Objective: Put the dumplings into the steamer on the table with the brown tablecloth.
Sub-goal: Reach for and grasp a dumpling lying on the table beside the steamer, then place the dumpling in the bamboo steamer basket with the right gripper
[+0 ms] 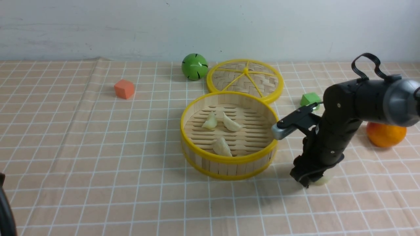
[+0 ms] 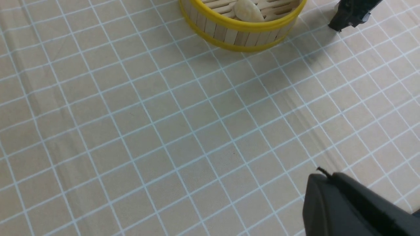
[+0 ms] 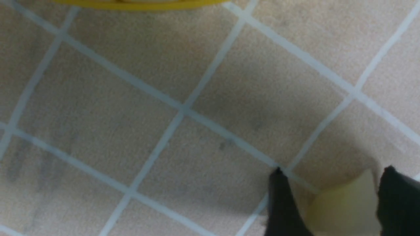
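Note:
The steamer (image 1: 229, 160) stands mid-table on the brown tablecloth (image 1: 98, 147) and holds three dumplings (image 1: 210, 122) (image 1: 232, 123) (image 1: 222, 146). The fourth dumpling (image 1: 323, 179) lies on the cloth to the right of the steamer. My right gripper (image 1: 311, 182) is down at the cloth, closing on this dumpling (image 3: 344, 206), with one dark finger on each side of it. My left gripper (image 2: 323, 173) is shut and empty, high over bare cloth at the near left. The left wrist view also shows the steamer (image 2: 242, 29) with one dumpling (image 2: 247, 11).
A flat woven yellow-spoked disc (image 1: 245, 78) lies behind the steamer, with a green ball (image 1: 195, 66) beside it. An orange cube (image 1: 124, 88) sits at the far left. A green cube (image 1: 310, 98) and an orange fruit (image 1: 385, 134) lie behind my right arm.

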